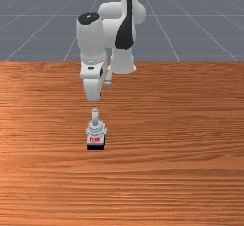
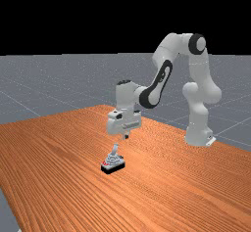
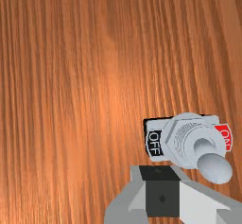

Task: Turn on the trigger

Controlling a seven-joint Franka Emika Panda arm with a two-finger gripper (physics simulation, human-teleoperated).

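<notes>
Front view: gripper [image 1: 95,97] over table [image 1: 176,172], arm side of toggle switch [image 1: 96,135]; switch's long axis runs toward camera, red label at near end. Far view: switch sits low, just to the far view's left of gripper. Wrist view: lever [image 3: 214,168] beside gripper. Can't tell wide or narrow.

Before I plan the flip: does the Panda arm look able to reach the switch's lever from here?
Likely yes: the tool hangs close above the lever, which sticks up from the switch, and nothing visible blocks it.
</notes>
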